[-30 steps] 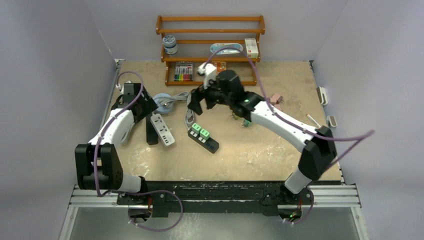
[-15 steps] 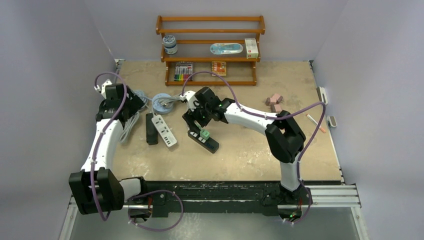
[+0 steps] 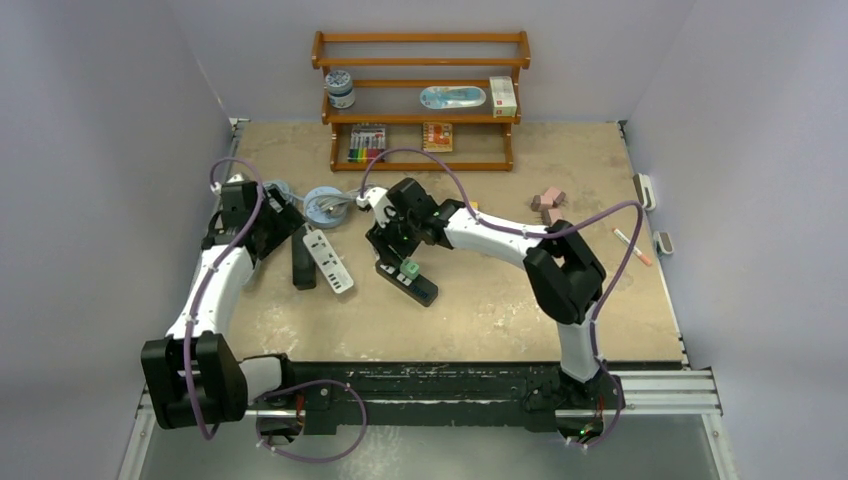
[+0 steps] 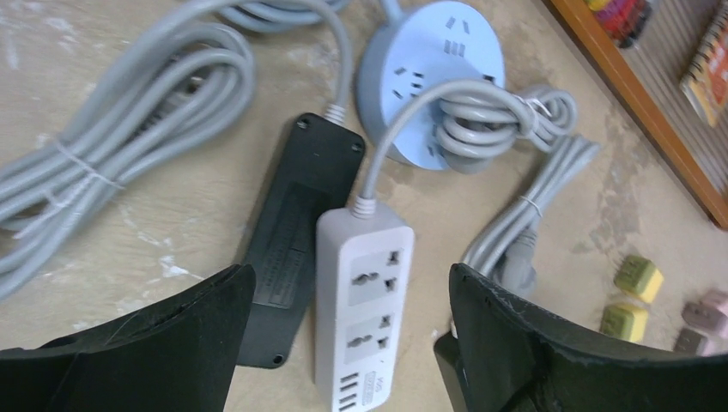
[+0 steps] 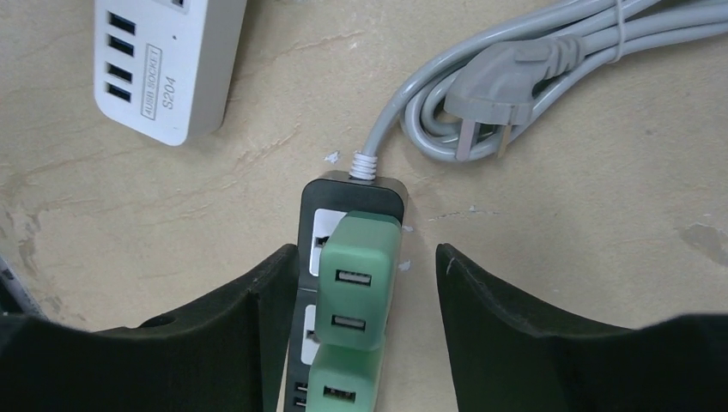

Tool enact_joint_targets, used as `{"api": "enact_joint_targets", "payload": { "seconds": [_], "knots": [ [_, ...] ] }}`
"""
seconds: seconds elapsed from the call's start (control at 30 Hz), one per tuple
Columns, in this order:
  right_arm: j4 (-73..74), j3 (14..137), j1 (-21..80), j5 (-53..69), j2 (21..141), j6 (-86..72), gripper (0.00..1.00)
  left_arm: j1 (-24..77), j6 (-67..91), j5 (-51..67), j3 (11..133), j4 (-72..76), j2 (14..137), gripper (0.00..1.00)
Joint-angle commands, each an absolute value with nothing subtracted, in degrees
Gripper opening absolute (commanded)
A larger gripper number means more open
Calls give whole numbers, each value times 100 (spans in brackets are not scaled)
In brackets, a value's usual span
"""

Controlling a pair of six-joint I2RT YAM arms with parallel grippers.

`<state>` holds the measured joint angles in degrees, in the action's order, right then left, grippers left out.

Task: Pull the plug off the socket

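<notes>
A black socket strip (image 3: 420, 289) lies mid-table with two green plugs in it; the upper green plug (image 5: 356, 275) sits just above the lower green plug (image 5: 339, 386). My right gripper (image 5: 365, 253) hangs over the strip (image 5: 354, 190), open, its fingers on either side of the upper plug with a gap on each side. In the top view the right gripper (image 3: 397, 250) covers only the upper end of the strip. My left gripper (image 4: 350, 275) is open above a white power strip (image 4: 365, 300) and holds nothing.
A black strip lying face down (image 4: 296, 232) lies beside the white one (image 3: 327, 260). A round blue socket (image 4: 412, 60) with coiled grey cables sits behind them. A loose grey plug (image 5: 494, 81) lies by the black strip. A wooden shelf (image 3: 420, 62) stands at the back, small blocks (image 3: 550, 200) at right.
The right arm swung down from mid-air onto the black strip and its jaws narrowed around the upper green plug. The left gripper shifted slightly and opened wider.
</notes>
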<state>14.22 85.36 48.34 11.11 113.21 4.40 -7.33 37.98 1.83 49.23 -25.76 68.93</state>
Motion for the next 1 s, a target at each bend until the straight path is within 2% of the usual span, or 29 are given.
{"api": "enact_joint_targets", "payload": {
  "seconds": [0.0, 0.1, 0.13, 0.23, 0.3, 0.5, 0.67, 0.83, 0.97],
  "knots": [
    [1408, 8674, 4911, 1228, 11493, 612, 61, -432, 3901, 575, 4874, -2047, 6642, 83],
    [1385, 8666, 4928, 1251, 11550, 630, 56, -218, 4010, 523, 4826, -2006, 6708, 84],
    [1395, 8692, 4930, 1242, 11565, 632, 51, -152, 4059, 519, 4783, -1976, 6725, 84],
    [1415, 8725, 4931, 1156, 11528, 616, 16, 6, 4166, 511, 4700, -1866, 6708, 84],
    [1453, 8693, 4931, 1226, 11416, 538, 0, 86, 4211, 522, 4678, -1800, 6682, 84],
    [954, 8602, 4751, 1231, 10881, -26, 0, 725, 4262, 494, 4699, -1432, 6714, 85],
    [390, 8533, 4322, 1948, 10459, -624, 0, 1534, 4366, -97, 4807, -1244, 6969, 85],
    [-557, 8197, 3982, 2858, 9969, -1257, 0, 1880, 4489, -7, 4774, -585, 7090, 85],
    [-761, 8194, 3879, 3279, 9933, -1488, 0, 2115, 4315, -149, 5164, -776, 7532, 85]
  ]
}}
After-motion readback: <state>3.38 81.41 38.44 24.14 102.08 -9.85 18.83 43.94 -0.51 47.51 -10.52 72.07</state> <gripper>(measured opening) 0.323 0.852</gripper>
